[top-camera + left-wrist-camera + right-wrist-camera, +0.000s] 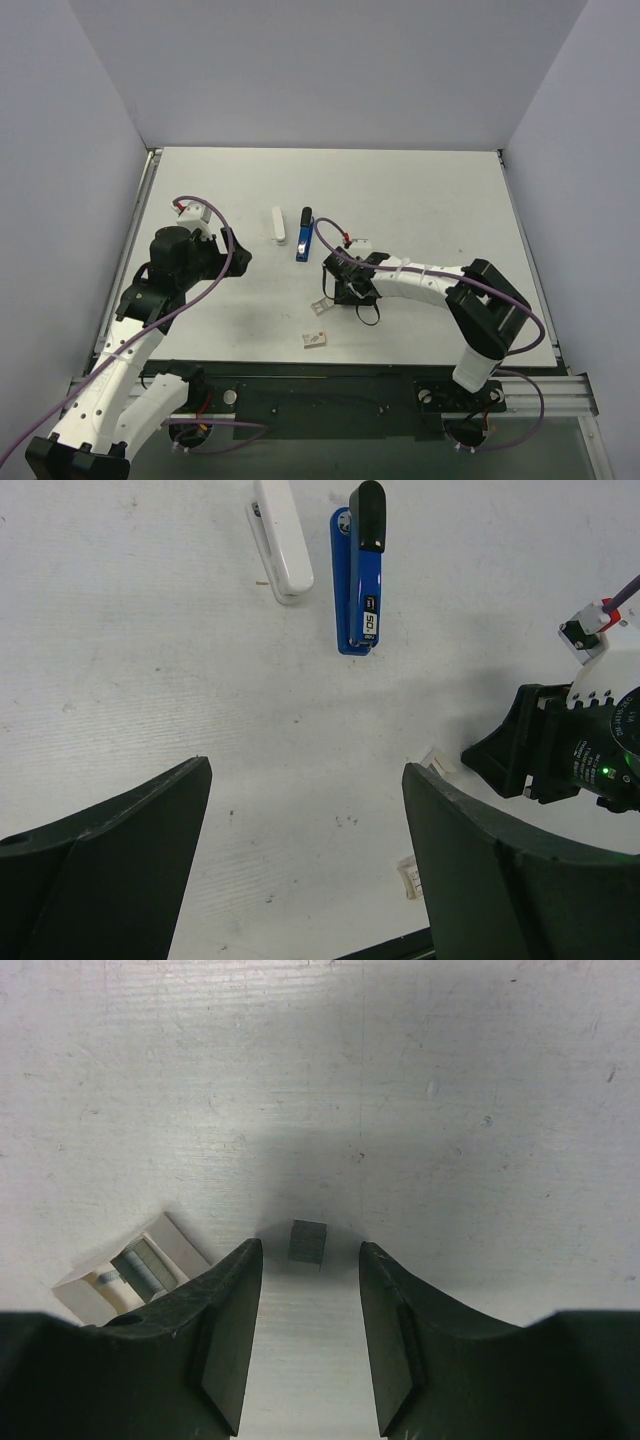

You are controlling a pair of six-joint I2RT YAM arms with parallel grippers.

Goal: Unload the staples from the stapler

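The blue stapler [303, 238] with its black end lies shut on the table at mid-centre, seen too in the left wrist view as the stapler [362, 575]. My right gripper [342, 286] hovers low to its near right. In the right wrist view my right gripper [306, 1260] is open, and a short grey block of staples [308, 1240] lies on the table just past its fingertips, touching neither. My left gripper [238, 256] hangs open well to the stapler's left; between the fingers of the left gripper [307, 770] is only bare table.
A white oblong bar [278, 224] lies just left of the stapler. A small open white box [135, 1272] holding grey staples sits beside my right gripper's left finger. Another small white box [315, 340] lies nearer the front edge.
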